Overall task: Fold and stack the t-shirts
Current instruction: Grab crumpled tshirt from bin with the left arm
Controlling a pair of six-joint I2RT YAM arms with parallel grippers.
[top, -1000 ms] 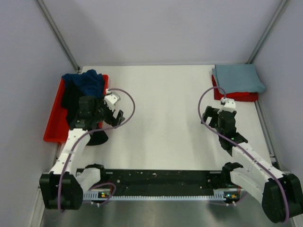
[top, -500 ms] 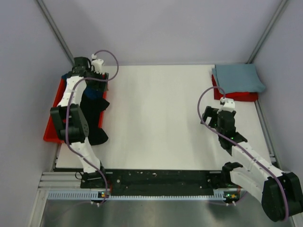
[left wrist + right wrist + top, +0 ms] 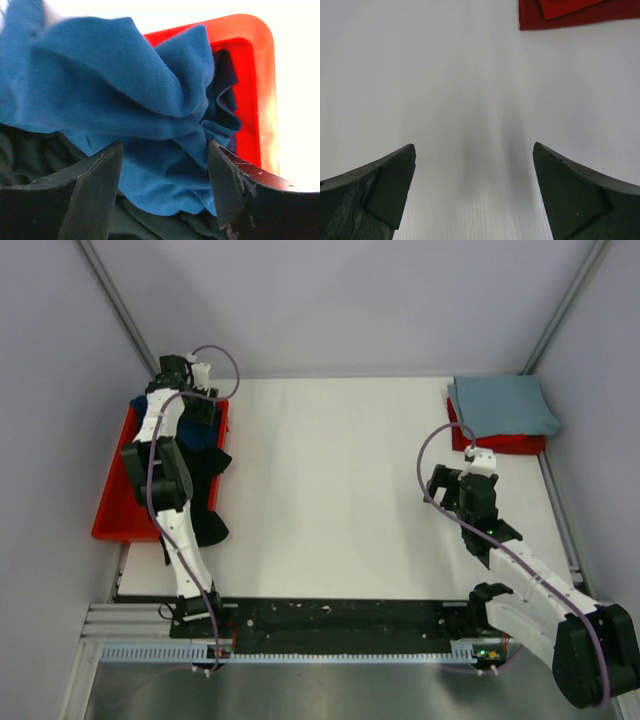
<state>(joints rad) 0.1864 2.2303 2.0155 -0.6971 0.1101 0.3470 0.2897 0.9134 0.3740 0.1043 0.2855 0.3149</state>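
White table (image 3: pixel 340 490) inside grey walls: left hand (image 3: pixel 164 150), at 10 o'clock over the red tray (image 3: pixel 260 85), fingers apart astride a crumpled ridge of the blue t-shirt (image 3: pixel 125 90), not yet pinched, black t-shirt (image 3: pixel 205 505) tangled beneath and spilling off the tray toward 8 o'clock. Risk: closing here may catch both garments or only a loose fold that slips, dragging the black one along or shifting the tray. Right hand (image 3: pixel 474 147) at 3 o'clock, fingers apart, holds nothing; folded pale grey-blue t-shirt (image 3: pixel 505 405) lies at 2 o'clock.

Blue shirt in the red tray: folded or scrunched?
Scrunched. The blue shirt lies bunched in deep wrinkles over the red tray, with no flat folds.
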